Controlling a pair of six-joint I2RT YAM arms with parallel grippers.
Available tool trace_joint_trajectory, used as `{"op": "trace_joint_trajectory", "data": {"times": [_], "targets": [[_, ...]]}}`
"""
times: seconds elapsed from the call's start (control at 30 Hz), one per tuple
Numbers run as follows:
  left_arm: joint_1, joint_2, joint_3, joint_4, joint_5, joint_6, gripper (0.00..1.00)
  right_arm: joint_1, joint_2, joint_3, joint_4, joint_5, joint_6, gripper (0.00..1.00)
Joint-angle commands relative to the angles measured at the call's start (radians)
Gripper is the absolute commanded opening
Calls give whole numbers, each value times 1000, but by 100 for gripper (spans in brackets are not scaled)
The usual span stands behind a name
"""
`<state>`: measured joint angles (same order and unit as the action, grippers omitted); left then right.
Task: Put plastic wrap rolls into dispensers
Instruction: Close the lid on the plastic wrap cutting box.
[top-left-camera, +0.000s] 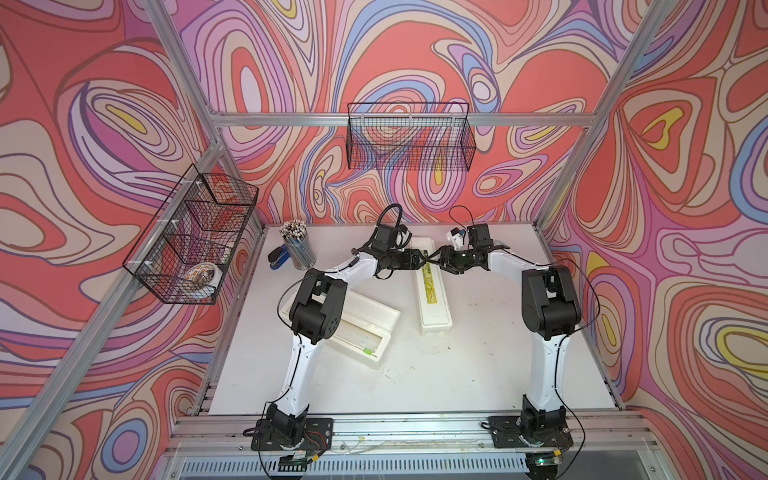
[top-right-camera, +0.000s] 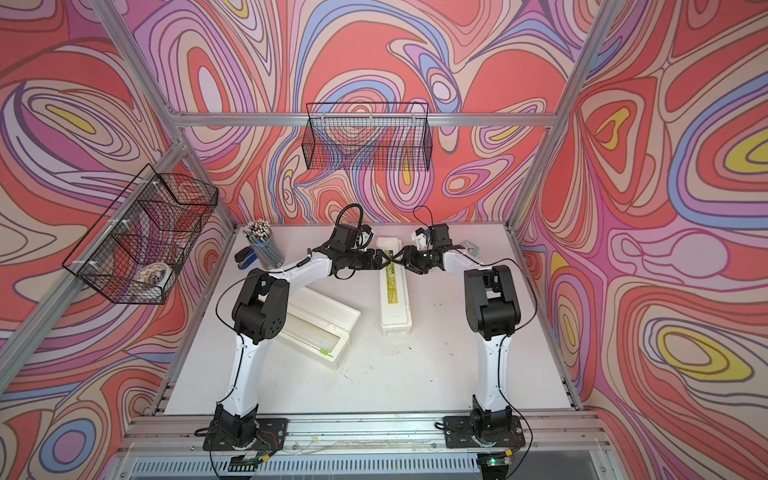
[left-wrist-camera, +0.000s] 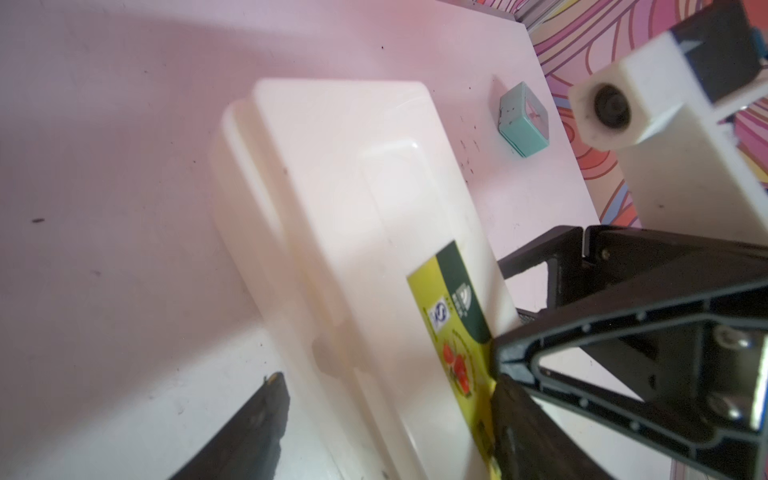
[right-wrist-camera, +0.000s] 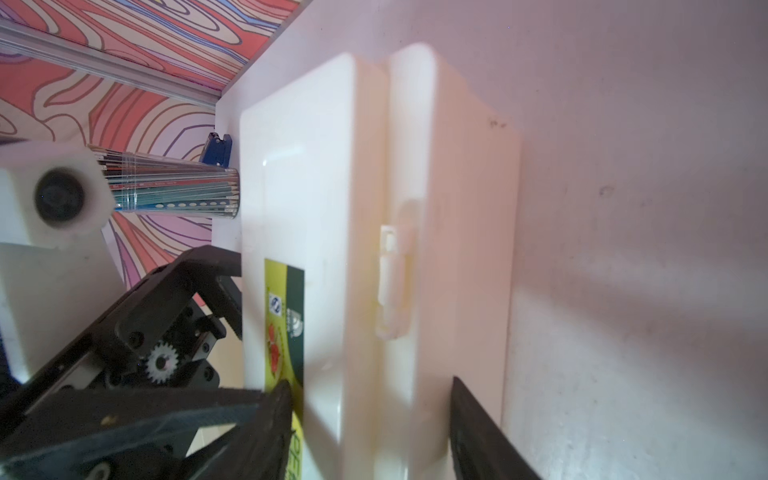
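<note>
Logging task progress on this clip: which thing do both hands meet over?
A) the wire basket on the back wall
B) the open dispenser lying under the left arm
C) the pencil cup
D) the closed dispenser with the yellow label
D: in both top views the left hand and right hand meet tip to tip above the closed dispenser, and both wrist views look straight onto its yellow label.

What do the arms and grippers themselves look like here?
Both the left arm and right arm have white links, black joint housings and thin black cables. The left gripper and right gripper are black, with triangular skeletal fingers.
</note>
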<state>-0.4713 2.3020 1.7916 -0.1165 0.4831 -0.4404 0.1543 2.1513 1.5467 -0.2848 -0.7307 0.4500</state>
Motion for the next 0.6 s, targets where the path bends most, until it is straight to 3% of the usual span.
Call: {"op": "trace_joint_trajectory", "data": {"times": [0.0,0.2,0.3,0.43,0.57], "targets": [[9,81,40,-57,-55,-26,73,13,83,-10,-117,52,-20,57],[16,176,330,-472,-77,-71,58,13,104,26,-141,43,-16,55],[14,132,238,-427,-76,-102,46,13,106,49,-143,41,-16,60],[17,76,81,-327,-93,-155,44,14,119,82,-138,32,-4,62],[14,124,124,-406,-69,-195,44,17,143,109,-148,28,3,67]]}}
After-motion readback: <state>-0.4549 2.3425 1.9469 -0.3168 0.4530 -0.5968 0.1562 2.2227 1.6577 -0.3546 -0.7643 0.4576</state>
